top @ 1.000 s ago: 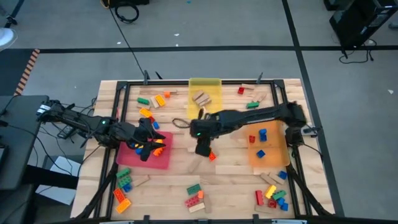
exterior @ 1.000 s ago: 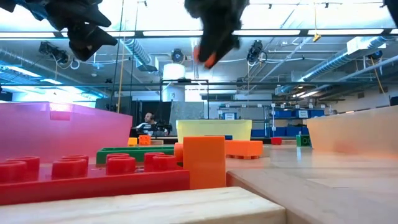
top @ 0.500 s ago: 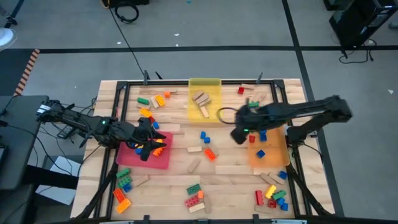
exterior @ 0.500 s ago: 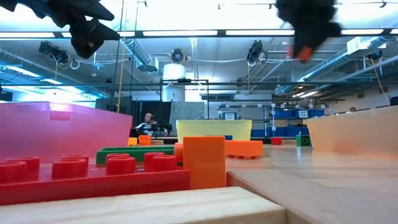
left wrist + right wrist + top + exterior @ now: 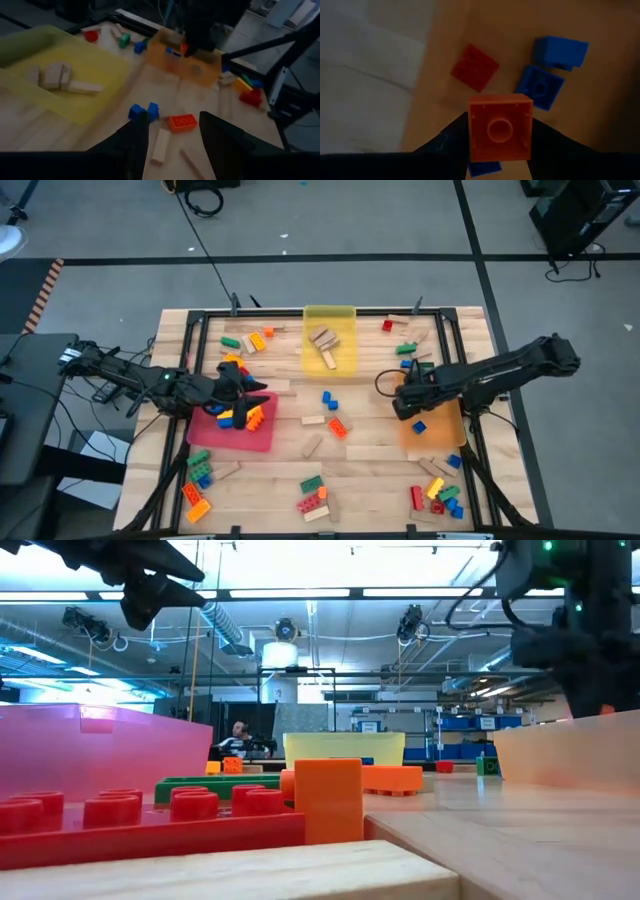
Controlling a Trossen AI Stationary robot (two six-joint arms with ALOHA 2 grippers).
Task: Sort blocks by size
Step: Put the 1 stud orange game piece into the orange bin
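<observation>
Right fingers (image 5: 500, 150) pinching a small orange brick (image 5: 500, 127), poised above the orange tray (image 5: 440, 435), which contains a red brick (image 5: 475, 67) and blue bricks (image 5: 540, 87). Left fingers (image 5: 172, 135) spread, empty, above the red tray (image 5: 235, 435). Remaining blocks lie scattered across the counter (image 5: 380, 465); tan wooden blocks (image 5: 322, 340) occupy the yellow tray (image 5: 330, 315).

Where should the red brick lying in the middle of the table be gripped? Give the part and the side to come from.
Grip the red brick across its two long side walls, coming down from straight above. It lies flat with its studs up and seems to have free space along one long side, with a wooden block right against the other, while the blue bricks and a wooden block sit close to one end.
</observation>
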